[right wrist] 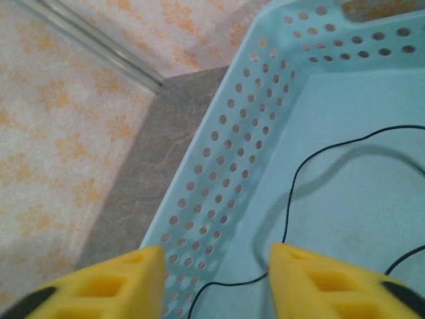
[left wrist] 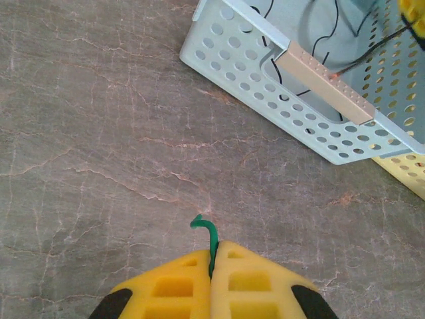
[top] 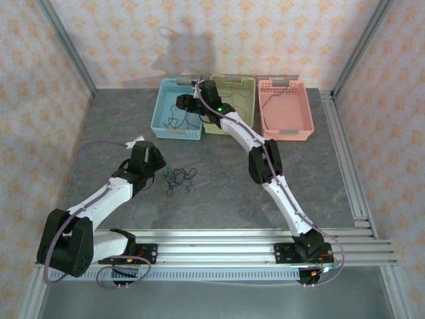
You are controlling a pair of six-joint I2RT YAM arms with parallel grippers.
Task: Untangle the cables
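The left gripper (left wrist: 212, 258) has its yellow foam fingers (left wrist: 179, 286) pressed together on a thin green wire (left wrist: 212, 238). The wire's short free end points straight out ahead of the fingertips and hooks to the left at its tip. In the top view, a small knot of dark thin wires (top: 178, 177) lies on the grey marbled table (top: 219, 193) just to the right of that gripper, spread mostly left to right. The right gripper (right wrist: 218, 256) hovers over the pale blue perforated plastic basket (right wrist: 219, 166), fingers apart with nothing between them. A thin black wire (right wrist: 290, 199) lies loose on the basket floor, running away from the fingers, then curving right
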